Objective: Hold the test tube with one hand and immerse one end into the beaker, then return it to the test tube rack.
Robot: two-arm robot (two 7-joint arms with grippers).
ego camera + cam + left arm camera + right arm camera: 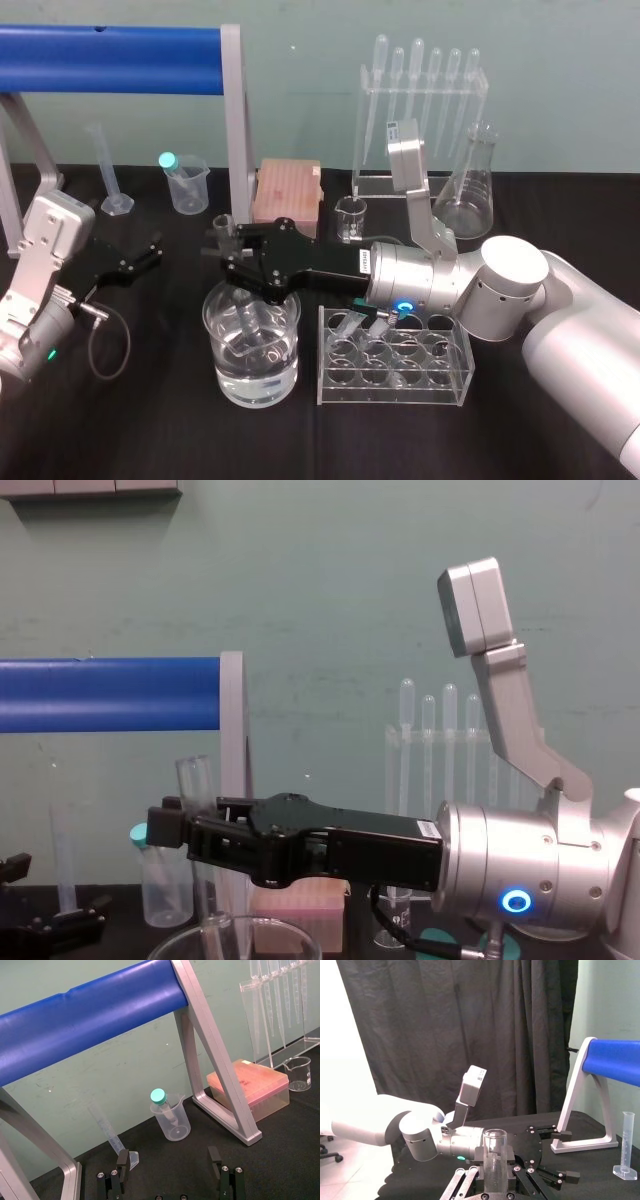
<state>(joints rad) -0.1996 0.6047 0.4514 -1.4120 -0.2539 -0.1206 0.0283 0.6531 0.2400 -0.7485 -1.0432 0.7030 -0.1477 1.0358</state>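
My right gripper (pixel 243 268) reaches left across the table and is shut on the test tube (pixel 246 328), a clear, uncapped glass tube. The tube stands nearly upright, and its lower end dips into the water of the beaker (pixel 290 372), a wide clear glass vessel. In the chest view the test tube (pixel 196 780) rises above the right gripper (pixel 188 832), over the beaker's rim (pixel 250 932). The right wrist view shows the test tube (pixel 495 1157) between the fingers. The clear test tube rack (pixel 395 392) stands just right of the beaker. My left gripper (pixel 135 262) rests open at the left.
Along the back stand a graduated cylinder (pixel 112 178), a plastic beaker with a teal-capped tube (pixel 186 182), a pink tip box (pixel 288 190), a small glass beaker (pixel 351 216), a pipette stand (pixel 420 110) and a conical flask (pixel 470 188). A blue bar on a grey frame (pixel 232 110) spans the back left.
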